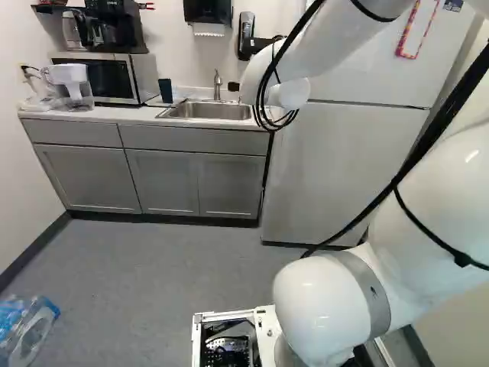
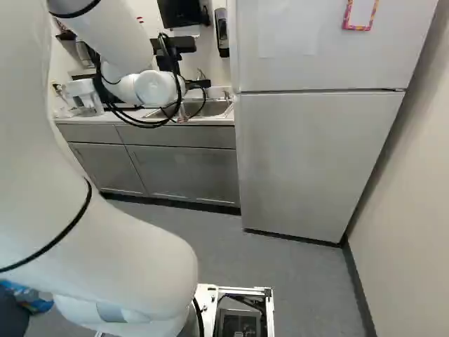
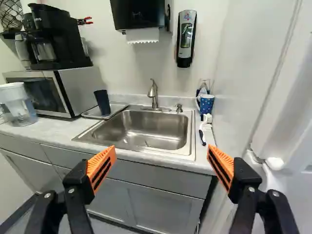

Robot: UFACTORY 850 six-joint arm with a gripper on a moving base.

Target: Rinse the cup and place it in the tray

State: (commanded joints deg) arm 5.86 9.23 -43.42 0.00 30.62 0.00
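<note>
Cup (image 3: 102, 102), dark and tapering, stands on the tray (image 3: 117, 107) (rounded corners, shallow).

A dark cup (image 3: 102, 103) hides part of the tray (image 3: 117, 107) in the wrist view, its inside too small to make out, as a pitcher (image 3: 18, 106) is cropped by the frame's edge. The white arm (image 1: 328, 306) blocks the dark cup from the right base view and part of the refrigerator (image 1: 332, 168) from the left base view, where plastic bottles (image 1: 29, 336) are cut off.
</note>
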